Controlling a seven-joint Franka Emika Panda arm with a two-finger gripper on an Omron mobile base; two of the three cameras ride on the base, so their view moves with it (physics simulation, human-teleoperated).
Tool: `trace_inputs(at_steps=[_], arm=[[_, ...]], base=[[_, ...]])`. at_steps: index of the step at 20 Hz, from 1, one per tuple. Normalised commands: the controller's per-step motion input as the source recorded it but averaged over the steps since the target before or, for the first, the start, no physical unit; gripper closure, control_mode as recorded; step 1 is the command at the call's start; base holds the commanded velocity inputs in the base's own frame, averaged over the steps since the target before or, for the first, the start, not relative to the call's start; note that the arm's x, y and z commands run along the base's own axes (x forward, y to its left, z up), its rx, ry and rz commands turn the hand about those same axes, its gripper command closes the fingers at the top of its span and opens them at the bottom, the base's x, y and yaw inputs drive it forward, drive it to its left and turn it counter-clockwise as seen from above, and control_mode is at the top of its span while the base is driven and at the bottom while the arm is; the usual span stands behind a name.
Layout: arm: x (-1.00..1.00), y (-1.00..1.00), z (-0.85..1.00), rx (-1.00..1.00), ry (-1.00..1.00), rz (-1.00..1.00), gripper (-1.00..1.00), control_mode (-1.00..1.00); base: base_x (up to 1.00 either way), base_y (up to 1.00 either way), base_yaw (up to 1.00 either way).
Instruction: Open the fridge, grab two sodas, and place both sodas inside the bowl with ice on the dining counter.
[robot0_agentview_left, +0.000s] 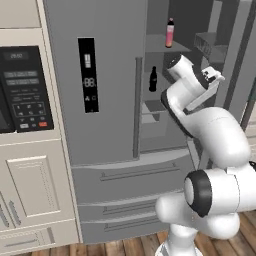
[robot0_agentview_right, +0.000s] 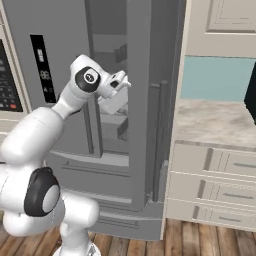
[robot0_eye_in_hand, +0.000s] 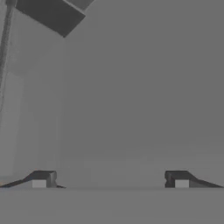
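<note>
Two sodas stand inside the grey fridge (robot0_agentview_left: 107, 85), whose right door is swung open: a pink bottle (robot0_agentview_left: 170, 33) with dark cap and neck on the upper shelf, and a dark bottle (robot0_agentview_left: 153, 79) on the shelf below. Both are slim and upright. The gripper (robot0_eye_in_hand: 110, 179) faces plain grey surface, jaws wide and empty.

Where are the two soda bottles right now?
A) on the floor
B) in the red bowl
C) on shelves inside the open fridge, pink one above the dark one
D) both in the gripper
C: the pink bottle stands on an upper shelf and the dark bottle on the shelf below, inside the fridge; the gripper is open and empty.
</note>
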Motion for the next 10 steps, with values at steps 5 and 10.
trace_inputs(at_steps=[5, 10], arm=[[0.24, -0.91, 0.0, 0.01, 0.01, 0.0, -1.0, -1.0], [-0.28, -0.25, -0.08, 0.03, -0.15, 0.05, -1.0, -1.0]], base=[[0.0, 0.0, 0.0], [0.0, 0.0, 0.0]])
